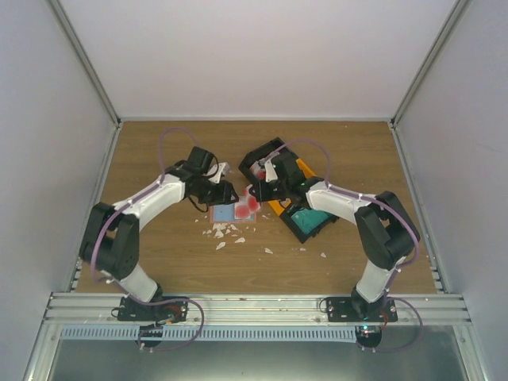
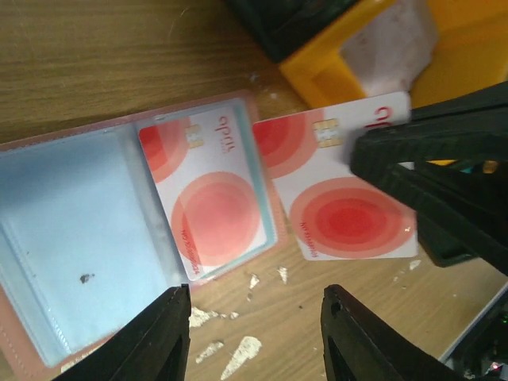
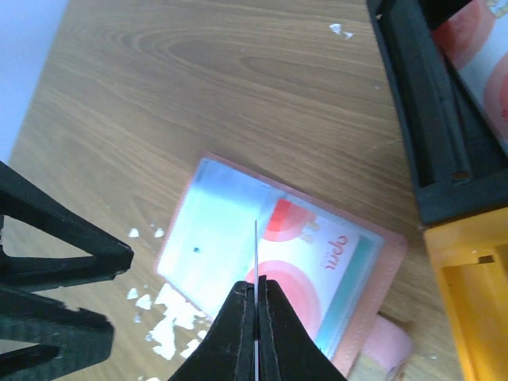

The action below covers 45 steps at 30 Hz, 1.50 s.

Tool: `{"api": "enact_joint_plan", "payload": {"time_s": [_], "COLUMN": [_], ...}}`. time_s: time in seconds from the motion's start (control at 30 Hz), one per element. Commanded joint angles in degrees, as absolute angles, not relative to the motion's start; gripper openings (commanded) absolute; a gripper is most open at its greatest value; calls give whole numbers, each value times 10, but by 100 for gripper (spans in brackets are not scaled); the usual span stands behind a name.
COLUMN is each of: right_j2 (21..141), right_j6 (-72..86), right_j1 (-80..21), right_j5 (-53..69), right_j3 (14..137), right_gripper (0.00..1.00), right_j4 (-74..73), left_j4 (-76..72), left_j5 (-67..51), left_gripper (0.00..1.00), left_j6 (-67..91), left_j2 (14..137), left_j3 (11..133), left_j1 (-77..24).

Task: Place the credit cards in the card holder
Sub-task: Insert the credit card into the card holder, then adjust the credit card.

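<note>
White walls (image 1: 238, 55) enclose the wooden tabletop (image 1: 159, 159). We find the right pincer (image 3: 256, 287) clamped on a red-and-white card (image 2: 341, 210), just beside the open card holder (image 2: 71, 230); the left pincer (image 2: 255, 305) stands apart, empty, above the holder's far edge

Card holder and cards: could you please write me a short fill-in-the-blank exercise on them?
1. The card holder lies ___ on the table.
2. Its pockets already hold ___ card.
3. The second card is pinched in the ___ claw.
4. The left claw holds ___.
Missing words: open; one; right; nothing.
</note>
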<state>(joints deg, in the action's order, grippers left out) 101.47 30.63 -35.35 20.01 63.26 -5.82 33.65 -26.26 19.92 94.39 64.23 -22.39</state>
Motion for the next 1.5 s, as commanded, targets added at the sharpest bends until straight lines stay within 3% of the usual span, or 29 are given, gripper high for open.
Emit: {"api": "enact_joint_plan", "payload": {"time_s": [0.0, 0.23, 0.4, 0.63, 0.8, 1.1, 1.27, 1.4, 1.47], "right_j2": [977, 942, 931, 892, 866, 847, 835, 823, 818], "right_j6": [338, 385, 429, 484, 491, 461, 436, 406, 389], "right_j1": [-359, -359, -349, -344, -344, -344, -331, -326, -325], "right_j5": [242, 319, 447, 554, 566, 567, 586, 626, 630], "right_j3": [612, 576, 570, 563, 559, 550, 535, 521, 521], "right_gripper": [0, 1, 1, 1, 1, 5, 25, 26, 20], "right_j4": [11, 101, 177, 260, 263, 230, 213, 204, 188], "left_j4": [276, 145, 25, -19, -26, -57, -41, -35, -35], "left_j5": [-271, -356, -428, -471, -486, -509, -528, -561, -577], "left_gripper": [49, 54, 56, 60, 48, 0, 0, 0, 0], "left_j6": [227, 309, 378, 413, 419, 426, 409, 402, 402], "left_j2": [881, 776, 692, 638, 629, 608, 611, 620, 628], "left_j3": [595, 491, 431, 426, 426, 425, 436, 453, 459], "left_j1": [-215, -198, -190, -184, -181, -181, -179, -174, -173]}}
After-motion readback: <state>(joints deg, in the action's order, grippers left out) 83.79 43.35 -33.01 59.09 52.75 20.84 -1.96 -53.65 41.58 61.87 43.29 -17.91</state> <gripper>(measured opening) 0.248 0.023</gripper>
